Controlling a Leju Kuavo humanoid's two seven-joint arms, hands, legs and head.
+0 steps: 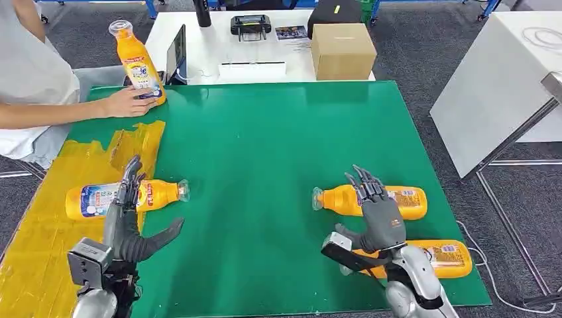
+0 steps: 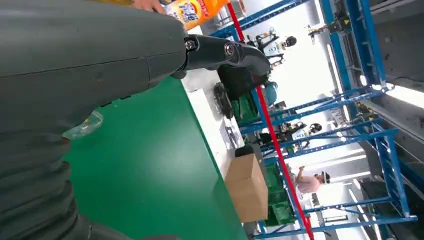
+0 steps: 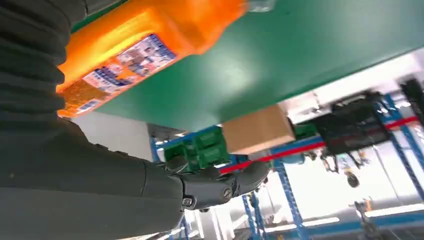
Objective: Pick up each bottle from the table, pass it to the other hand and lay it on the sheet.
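Both my hands are open, holding nothing. My left hand [image 1: 126, 218] hovers over an orange bottle [image 1: 99, 197] lying on the yellow sheet [image 1: 40, 252] at the table's [image 1: 265, 146] left edge; my right hand [image 1: 376, 209] over another bottle [image 1: 404, 202] near the right edge. Label writing unreadable.

One bottle [image 1: 99, 197] on sheet [image 1: 40, 252] at left, two bottles [image 1: 397, 202] lying right

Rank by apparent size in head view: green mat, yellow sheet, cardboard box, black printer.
1. Green mat, by far the largest.
2. Yellow sheet, partly cut off by the picture's edge.
3. Cardboard box.
4. Black printer, smallest, though it stands farther away than the box.
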